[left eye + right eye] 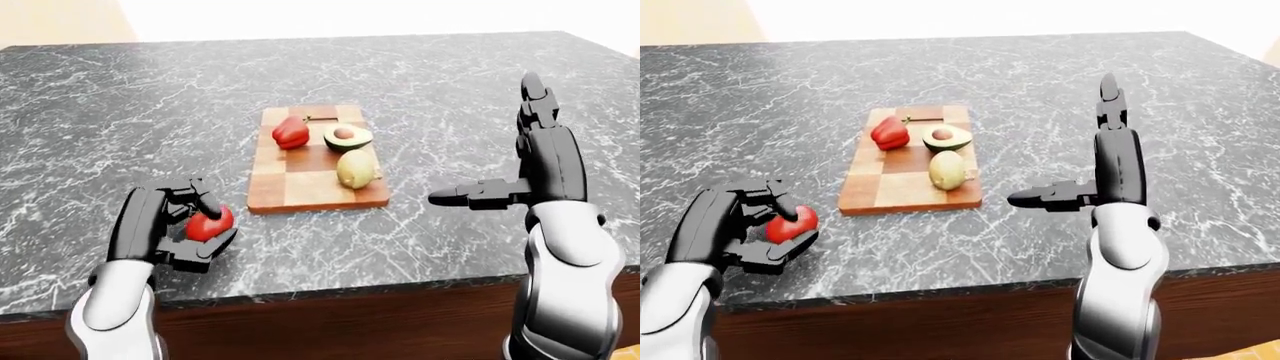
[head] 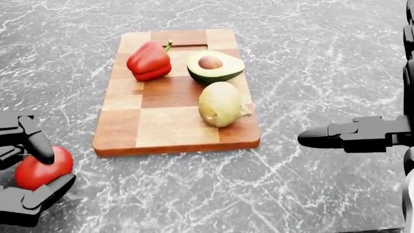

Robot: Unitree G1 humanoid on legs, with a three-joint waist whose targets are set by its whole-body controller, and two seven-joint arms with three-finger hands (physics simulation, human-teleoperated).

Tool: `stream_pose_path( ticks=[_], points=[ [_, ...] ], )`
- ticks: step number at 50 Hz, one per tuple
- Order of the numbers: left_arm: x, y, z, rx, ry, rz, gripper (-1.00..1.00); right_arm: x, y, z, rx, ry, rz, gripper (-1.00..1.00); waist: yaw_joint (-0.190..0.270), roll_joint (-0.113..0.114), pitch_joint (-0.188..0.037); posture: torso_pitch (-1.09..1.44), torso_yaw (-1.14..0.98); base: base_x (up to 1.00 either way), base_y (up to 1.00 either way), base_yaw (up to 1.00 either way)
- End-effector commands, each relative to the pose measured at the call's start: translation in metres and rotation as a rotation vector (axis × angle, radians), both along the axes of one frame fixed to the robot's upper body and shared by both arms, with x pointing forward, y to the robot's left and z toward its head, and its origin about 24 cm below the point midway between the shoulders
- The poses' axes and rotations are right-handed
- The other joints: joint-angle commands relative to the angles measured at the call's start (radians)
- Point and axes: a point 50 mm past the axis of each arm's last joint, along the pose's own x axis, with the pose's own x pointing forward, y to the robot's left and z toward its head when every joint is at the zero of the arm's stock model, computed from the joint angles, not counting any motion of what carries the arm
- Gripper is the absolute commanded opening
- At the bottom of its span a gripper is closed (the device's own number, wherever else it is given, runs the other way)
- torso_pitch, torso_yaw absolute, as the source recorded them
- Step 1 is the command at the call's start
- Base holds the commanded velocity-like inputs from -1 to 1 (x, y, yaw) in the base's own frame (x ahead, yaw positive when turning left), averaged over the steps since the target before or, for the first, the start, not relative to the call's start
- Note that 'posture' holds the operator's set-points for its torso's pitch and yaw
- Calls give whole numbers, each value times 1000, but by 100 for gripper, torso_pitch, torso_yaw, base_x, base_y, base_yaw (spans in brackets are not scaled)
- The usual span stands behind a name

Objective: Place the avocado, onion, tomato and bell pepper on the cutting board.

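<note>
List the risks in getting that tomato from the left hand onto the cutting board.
1. The tomato is round and held between only a few fingers of the left hand; it could slip and roll across the counter.
2. The bell pepper, avocado and onion crowd the cutting board; free space is mainly its near-left part, so a careless drop might knock one off.
3. The right hand hangs open beside the board, too far off to catch anything.

At the lower left of the left-eye view, the left robot hand (image 1: pixel 185 229) is curled, its black fingers (image 1: pixel 205 201) closed round the tomato (image 1: pixel 209 224), with the silver forearm rising from the bottom edge. At the right, the right robot hand (image 1: pixel 535 161) stands upright and spread, fingers pointing up, thumb jutting left, holding nothing.
</note>
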Motion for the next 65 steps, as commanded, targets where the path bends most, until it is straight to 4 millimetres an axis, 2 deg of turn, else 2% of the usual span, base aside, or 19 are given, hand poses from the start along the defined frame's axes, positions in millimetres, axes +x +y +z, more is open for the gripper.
stream_pose_path(
  ticks=[1, 10, 19, 26, 33, 51, 65],
  points=[
    [1, -2, 18, 35, -84, -11, -91, -4, 1, 12, -26, -79, -4, 100, 0, 1, -20, 0, 0, 0, 0, 0],
    [25, -14, 41, 57, -122, -65, -91, -6, 0, 10, -24, -78, -10, 100, -1, -1, -17, 0, 0, 0, 0, 0],
    [72, -38, 71, 54, -178, -153, -93, -8, 0, 9, -22, -80, -18, 100, 1, -6, -15, 0, 0, 0, 0, 0],
    [99, -51, 80, 57, -195, -200, -95, -6, 2, 6, -21, -79, -19, 100, -1, -9, -17, 0, 0, 0, 0, 0],
    [116, -66, 81, 46, -203, -242, -95, -6, 2, 6, -24, -82, -20, 100, -1, -11, -19, 0, 0, 0, 0, 0],
    [111, -90, 71, 71, -184, -303, -95, -9, 0, 1, -21, -77, -22, 100, -1, -15, -21, 0, 0, 0, 0, 0],
    [104, -98, 58, 73, -156, -327, -81, -6, 0, 0, -20, -74, -23, 100, -2, -17, -19, 0, 0, 0, 0, 0]
  ],
)
